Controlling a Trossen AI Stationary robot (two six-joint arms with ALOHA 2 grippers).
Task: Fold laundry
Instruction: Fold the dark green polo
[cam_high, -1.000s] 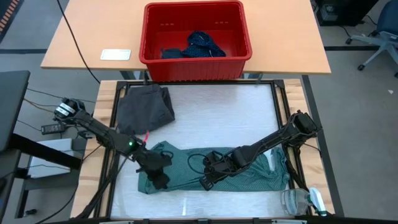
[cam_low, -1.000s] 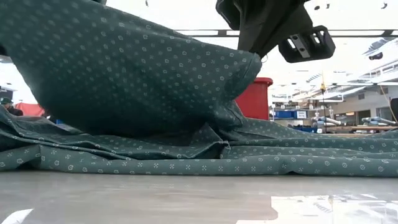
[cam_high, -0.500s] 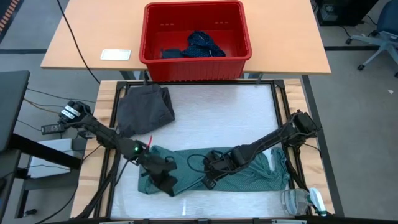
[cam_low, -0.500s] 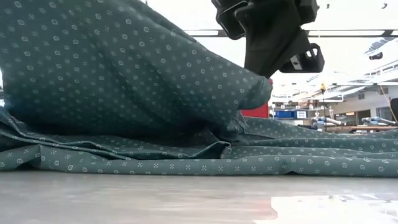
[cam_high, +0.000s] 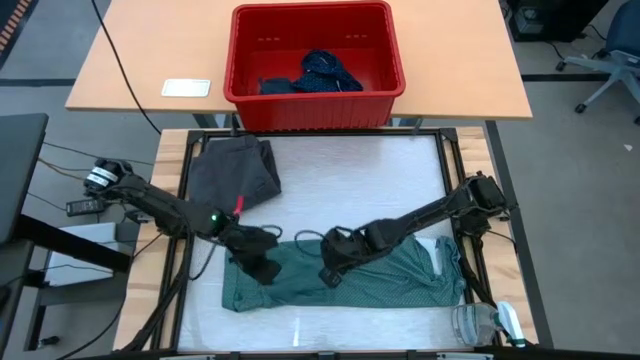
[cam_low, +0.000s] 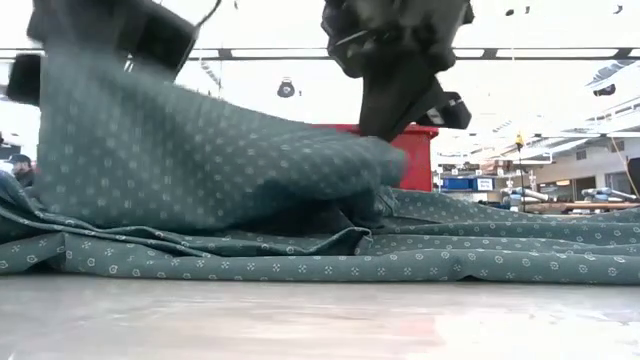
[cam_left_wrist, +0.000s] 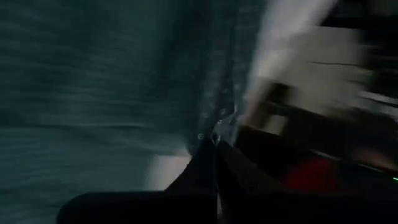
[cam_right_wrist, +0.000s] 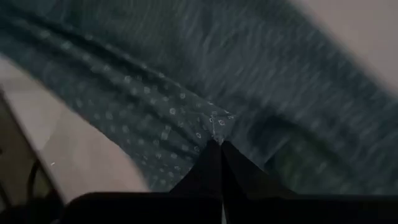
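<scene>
Teal shirt (cam_high: 375, 285) lies along the near part of the table, with a raised fold pinched at two points. Left gripper (cam_high: 262, 268) is clamped on the fabric edge at the shirt's left end; right gripper (cam_high: 331, 272) is clamped on the same lifted edge near the middle. Judgement: to lay this fold cleanly, both grips should travel together at matching height, keeping the edge taut and level. Grey garment (cam_high: 235, 172) sits folded at the far left corner; red basket (cam_high: 316, 110) beyond holds navy pieces (cam_high: 325, 72).
</scene>
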